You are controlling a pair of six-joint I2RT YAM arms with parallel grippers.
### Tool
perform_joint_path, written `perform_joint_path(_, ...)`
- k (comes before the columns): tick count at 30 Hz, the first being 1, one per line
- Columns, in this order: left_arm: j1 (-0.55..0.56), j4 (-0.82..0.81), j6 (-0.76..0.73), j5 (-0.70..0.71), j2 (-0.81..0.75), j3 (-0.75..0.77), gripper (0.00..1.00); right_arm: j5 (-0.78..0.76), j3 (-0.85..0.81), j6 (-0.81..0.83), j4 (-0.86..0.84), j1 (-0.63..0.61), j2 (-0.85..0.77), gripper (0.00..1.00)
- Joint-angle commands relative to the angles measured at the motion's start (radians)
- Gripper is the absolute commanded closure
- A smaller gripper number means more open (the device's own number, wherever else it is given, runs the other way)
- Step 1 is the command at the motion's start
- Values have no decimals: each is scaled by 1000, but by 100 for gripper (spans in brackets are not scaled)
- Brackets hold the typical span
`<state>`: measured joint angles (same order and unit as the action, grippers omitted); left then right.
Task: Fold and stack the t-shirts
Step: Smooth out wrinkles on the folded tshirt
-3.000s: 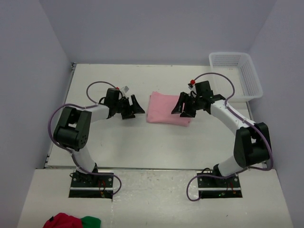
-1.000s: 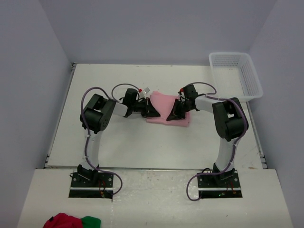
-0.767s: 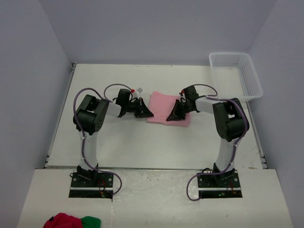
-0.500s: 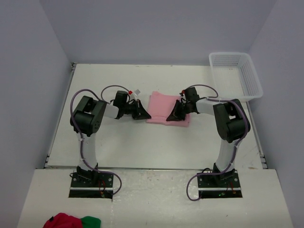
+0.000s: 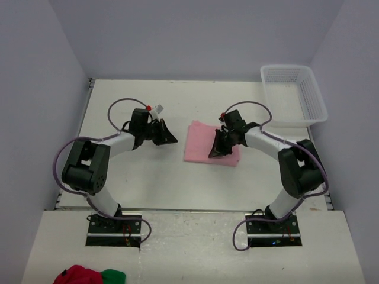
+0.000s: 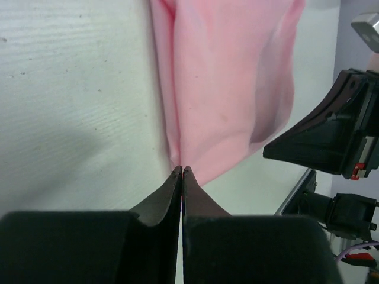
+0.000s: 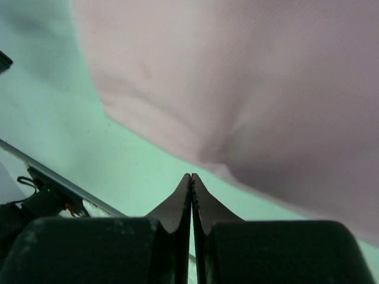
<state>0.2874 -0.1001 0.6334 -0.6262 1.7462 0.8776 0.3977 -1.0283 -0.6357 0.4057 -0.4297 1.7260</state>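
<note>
White table [image 5: 148, 177] between pale walls: left gripper [image 5: 172, 139], jaws pressed together and empty, just left of the folded pink t-shirt [image 5: 198, 141] at centre; right gripper [image 5: 213, 154], likewise closed and empty, over its near edge; basket [image 5: 294, 94] far right.

left gripper [image 5: 172, 140] is backing off to the left, now clear of the pink t-shirt [image 5: 198, 141], its elbow swinging out low | right gripper [image 5: 213, 154] is sliding over to the shirt's near side, elbow swinging out right | shirt is creeping toward the near edge of the table [image 5: 148, 183]
</note>
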Motion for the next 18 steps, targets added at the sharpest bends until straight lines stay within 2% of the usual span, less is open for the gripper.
perform_joint_path(1,-1,54,-37,60,-131,18,100,-82,-68,37,111,-32,-120,100)
perform_joint_path(7,10,56,-14,-46,-90,104,54,-71,-199,85,208,-32,-209,100)
perform_joint_path(8,10,54,-11,-81,-73,115,42,-71,-217,93,222,-30,-215,100)
perform_joint_path(9,9,48,-6,-96,-57,118,21,-72,-255,99,251,-30,-230,100)
perform_joint_path(11,4,14,5,-119,-22,107,6,-72,-297,119,269,-30,-252,100)
perform_joint_path(13,-8,-9,14,-109,-8,90,2,-76,-317,123,297,-32,-295,100)
perform_joint_path(18,-11,98,-83,-23,77,146,1,-69,-355,117,318,-32,-414,100)
